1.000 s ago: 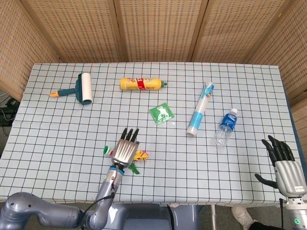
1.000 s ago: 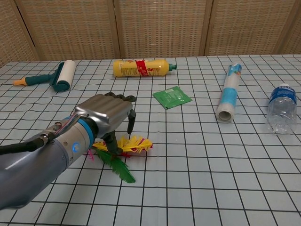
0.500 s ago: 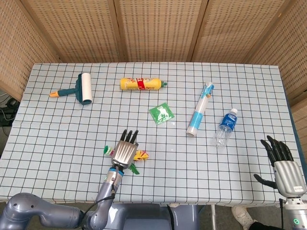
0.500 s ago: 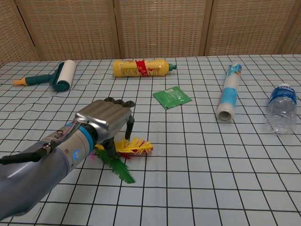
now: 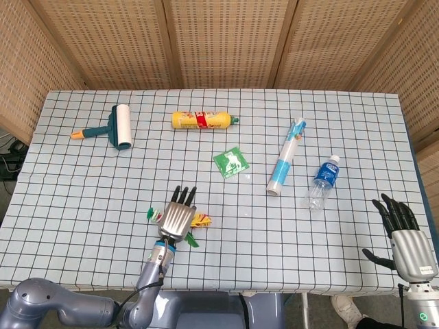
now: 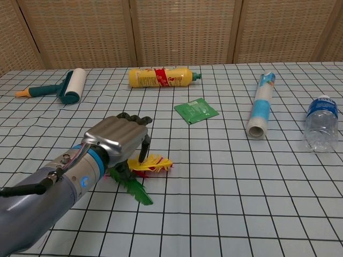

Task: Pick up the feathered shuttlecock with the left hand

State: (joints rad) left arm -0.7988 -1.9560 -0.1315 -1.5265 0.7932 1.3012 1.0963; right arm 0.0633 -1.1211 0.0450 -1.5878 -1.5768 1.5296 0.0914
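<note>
While the left hand [image 6: 119,143] sits low over the shuttlecock [image 6: 147,165] at the near left of the table [image 5: 357,130], fingers curled down around it, a firm hold can't be confirmed; the contact is hidden under the palm. Shuttlecock lies flat on the checked cloth, yellow feathers poking out to the right, a green feather [image 6: 134,190] trailing toward the near edge. To do the grasp well: probably close thumb against fingers on the base or feather stems, not the loose tips, which would likely slip or bend. Keep the palm low until the fingers meet, then lift straight up. The right hand [image 5: 406,236] is at the near right, above the table corner, fingers spread, holding nothing. Green packet [image 6: 196,111] and yellow bottle [image 6: 159,77] lie farther back, well apart.
</note>
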